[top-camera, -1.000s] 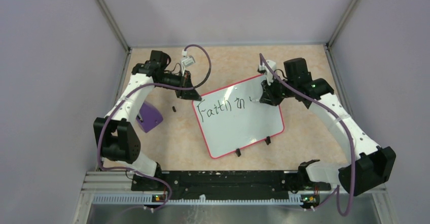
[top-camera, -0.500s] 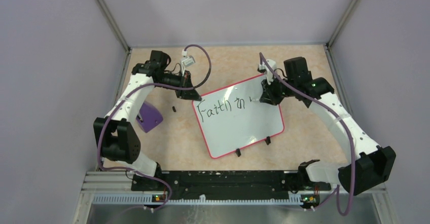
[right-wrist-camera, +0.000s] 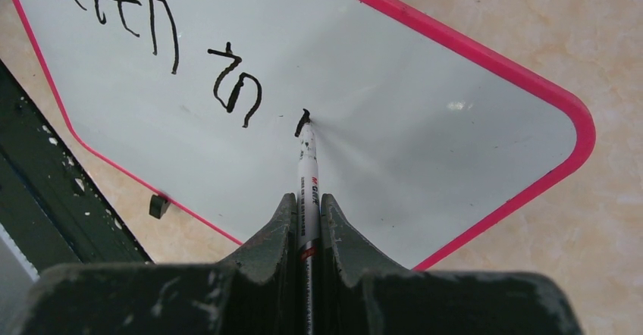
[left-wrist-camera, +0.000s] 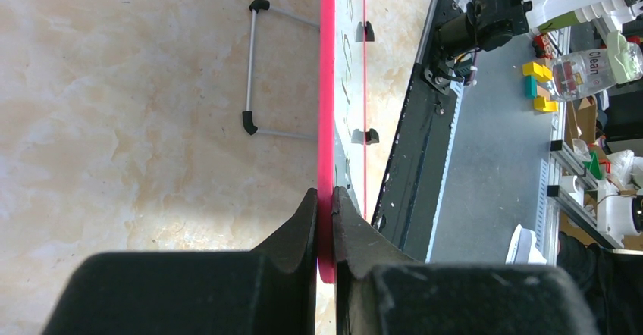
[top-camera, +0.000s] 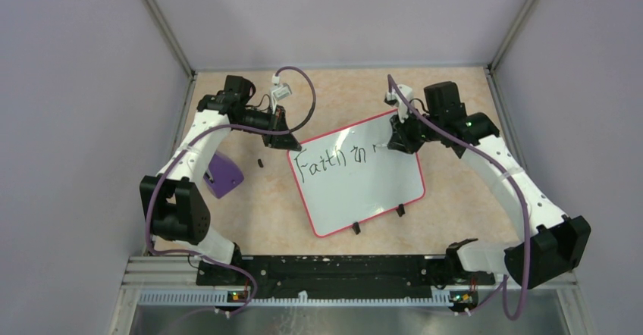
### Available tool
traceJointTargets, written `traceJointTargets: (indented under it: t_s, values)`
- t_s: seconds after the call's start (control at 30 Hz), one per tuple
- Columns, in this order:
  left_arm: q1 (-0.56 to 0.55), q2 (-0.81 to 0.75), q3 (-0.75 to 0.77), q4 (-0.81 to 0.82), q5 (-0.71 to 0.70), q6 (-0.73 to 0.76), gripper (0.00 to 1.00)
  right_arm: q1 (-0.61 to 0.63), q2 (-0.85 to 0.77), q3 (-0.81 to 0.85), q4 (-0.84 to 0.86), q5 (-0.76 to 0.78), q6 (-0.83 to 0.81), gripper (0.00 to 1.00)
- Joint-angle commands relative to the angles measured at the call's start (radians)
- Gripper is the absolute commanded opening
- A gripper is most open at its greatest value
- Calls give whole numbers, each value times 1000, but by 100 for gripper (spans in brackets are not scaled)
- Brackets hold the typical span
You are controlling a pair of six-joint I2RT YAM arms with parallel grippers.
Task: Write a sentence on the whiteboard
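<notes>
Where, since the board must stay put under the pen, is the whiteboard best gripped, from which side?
The whiteboard is flat and thin: take its pink rim at the far-left corner, edge-on from the left, one finger on each face, as the left gripper does.

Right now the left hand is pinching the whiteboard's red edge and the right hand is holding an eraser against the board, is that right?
Not quite. The right hand holds a marker, not an eraser. The right wrist view shows its black tip touching the whiteboard. The left hand does pinch the red edge.
</notes>
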Motion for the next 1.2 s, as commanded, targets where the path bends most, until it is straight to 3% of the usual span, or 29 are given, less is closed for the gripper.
traceJointTargets:
  t_s: [0.0,0.8,1.17]
  values:
    - [-10,1,-16,-2,-32,33,0,-8,-8,38,37,56,-12,0]
    - [-10,2,-25,1,-31,33,0,-24,-58,-63,-2,30,-37,0]
    - [-10,1,-23,2,-26,32,0,-26,-83,6,-31,5,-21,0]
